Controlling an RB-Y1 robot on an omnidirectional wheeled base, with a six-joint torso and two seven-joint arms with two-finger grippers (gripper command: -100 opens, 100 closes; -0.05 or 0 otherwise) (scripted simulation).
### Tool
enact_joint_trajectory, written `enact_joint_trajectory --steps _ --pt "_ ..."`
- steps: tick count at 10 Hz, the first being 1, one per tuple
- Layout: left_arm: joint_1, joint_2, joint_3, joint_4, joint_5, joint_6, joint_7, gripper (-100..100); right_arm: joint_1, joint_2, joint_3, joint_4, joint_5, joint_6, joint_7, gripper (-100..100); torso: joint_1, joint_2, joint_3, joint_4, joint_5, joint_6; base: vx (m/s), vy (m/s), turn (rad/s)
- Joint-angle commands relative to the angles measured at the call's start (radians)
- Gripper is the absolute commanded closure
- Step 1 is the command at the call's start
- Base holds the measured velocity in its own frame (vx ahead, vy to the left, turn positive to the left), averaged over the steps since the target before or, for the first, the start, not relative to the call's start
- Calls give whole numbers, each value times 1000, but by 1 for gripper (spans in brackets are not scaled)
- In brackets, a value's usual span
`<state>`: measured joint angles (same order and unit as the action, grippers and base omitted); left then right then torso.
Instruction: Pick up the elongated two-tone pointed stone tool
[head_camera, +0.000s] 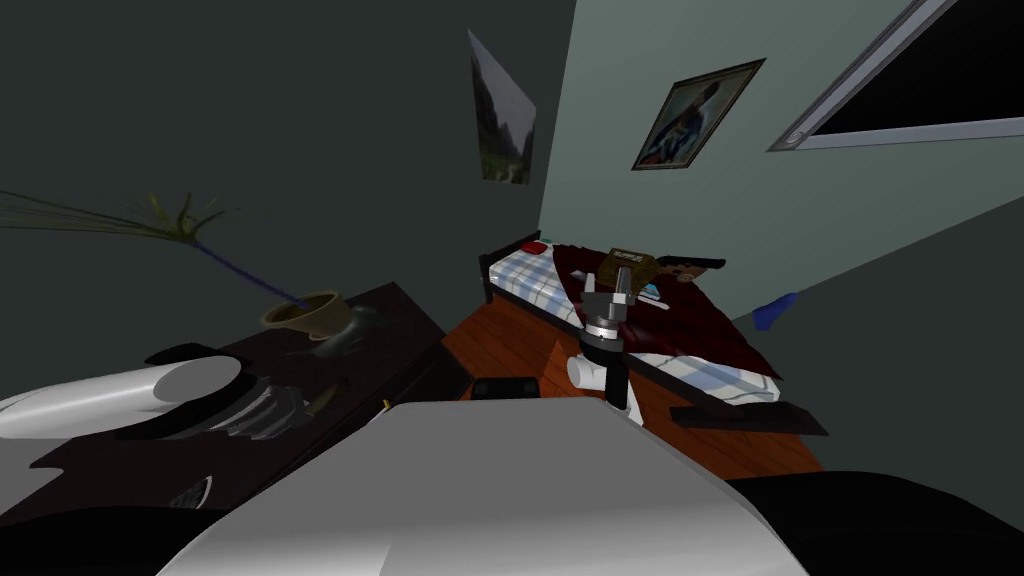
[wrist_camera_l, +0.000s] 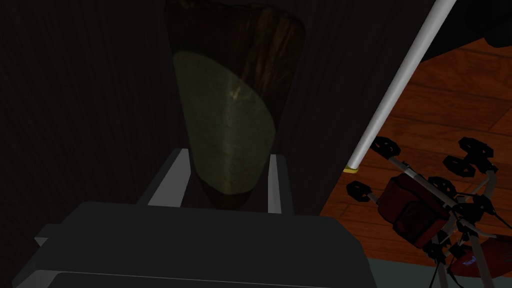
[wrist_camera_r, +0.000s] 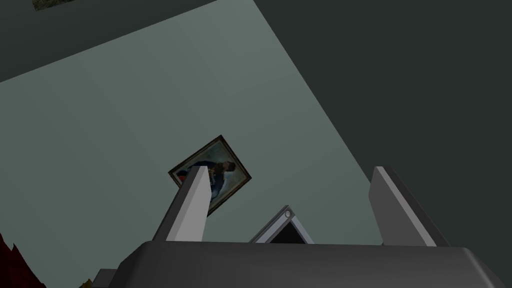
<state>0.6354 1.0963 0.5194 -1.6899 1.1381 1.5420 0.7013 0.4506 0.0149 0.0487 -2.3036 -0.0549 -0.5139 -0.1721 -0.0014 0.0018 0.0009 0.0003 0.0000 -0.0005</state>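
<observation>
Currently, view by view.

Head view: dark table (head_camera: 395, 330) on the left side, carrying a potted plant (head_camera: 310, 315). Left arm (head_camera: 130, 395) laid low across the table, presumably to bring the hand in flat along the surface. Hand end of that arm too dim to read against the tabletop. Right arm (head_camera: 605, 345) raised mid-frame toward the bed (head_camera: 700, 372), well apart from the table; judged parked there to leave the left arm room.

Left wrist view: left fingers (wrist_camera_l: 170, 177) clenched on the tool (wrist_camera_l: 225, 120), one blade against each flank. Tool two-toned: grey-green face beside dark brown. Narrow rounded end toward the gripper body, broader part leading away. Long axis in line with the fingers. Grip judged taken on the slim part for fit between the blades. Far end just within the frame edge, the shape of that end broad and blunt. Brown side nearly lost in shadow. Dark table surface behind the tool; contact with it or clearance from it impossible to tell. Past the table edge: a white rod (wrist_camera_l: 395, 90) with a yellow tip, and on the wooden floor (wrist_camera_l: 450, 100) a red wheeled frame (wrist_camera_l: 420, 210), identity unclear.

Right wrist view: right fingers (wrist_camera_r: 190, 210) released, spread wide, nothing between them.
</observation>
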Motion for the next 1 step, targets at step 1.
enact_joint_trajectory --steps 1 --pt "0 0 0 0 0 0 0 0 0 0 0 0 0 0 0 0 0 0 0 0 0 0 0 0 0"
